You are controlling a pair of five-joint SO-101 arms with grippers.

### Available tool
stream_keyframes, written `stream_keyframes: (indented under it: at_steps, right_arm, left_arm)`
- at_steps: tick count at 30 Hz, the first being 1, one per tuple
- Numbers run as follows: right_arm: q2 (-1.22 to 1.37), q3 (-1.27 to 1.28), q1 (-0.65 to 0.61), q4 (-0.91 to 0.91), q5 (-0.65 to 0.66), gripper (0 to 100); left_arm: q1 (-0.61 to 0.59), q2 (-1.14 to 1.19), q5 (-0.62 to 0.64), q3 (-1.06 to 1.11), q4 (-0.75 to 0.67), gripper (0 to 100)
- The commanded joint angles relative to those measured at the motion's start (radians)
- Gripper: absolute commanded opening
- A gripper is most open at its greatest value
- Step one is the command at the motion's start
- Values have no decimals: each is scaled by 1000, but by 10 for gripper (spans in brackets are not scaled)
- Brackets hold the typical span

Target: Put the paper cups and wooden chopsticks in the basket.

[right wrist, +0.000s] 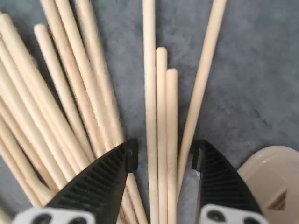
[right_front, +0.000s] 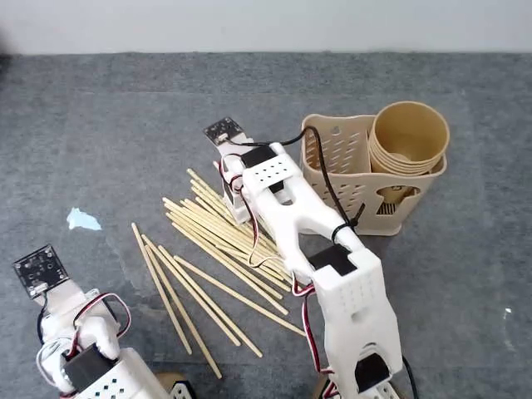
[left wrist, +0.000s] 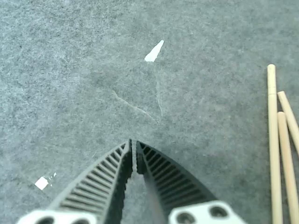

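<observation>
While the paper cups (right_front: 409,137) sit stacked in the basket (right_front: 332,154), the wooden chopsticks (right_front: 218,241) lie on the table (right_front: 100,125), not yet loaded. Left wrist view: left gripper (left wrist: 133,154) closed, empty. Right wrist view: right gripper (right wrist: 163,156) partly open, straddling several chopsticks.

This looks like a robotics lab test bench: a table covered in grey felt (right_front: 108,116) against a bare white wall (right_front: 266,25), with a left arm (right_front: 100,337) and a right arm (right_front: 307,220) of white plastic trailing bare wires.
</observation>
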Motion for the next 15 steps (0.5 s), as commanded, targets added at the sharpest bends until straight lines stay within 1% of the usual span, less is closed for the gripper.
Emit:
stream_keyframes:
  at_steps: [1,3,8,12,15]
  right_arm:
    - [16,-32,12,-7,11,206]
    - [19,-32,7,-8,11,161]
    - [16,-64,-16,-2,11,8]
    - [16,-78,-35,15,11,9]
    - [16,-127,-54,87,11,7]
  left_arm:
    - [3,-11,-11,-7,-20,13]
    - [3,-11,-11,-7,-20,13]
    - [3,-11,-11,-7,-20,13]
    - [3,-11,-11,-7,-20,13]
    - [3,-11,-11,-7,-20,13]
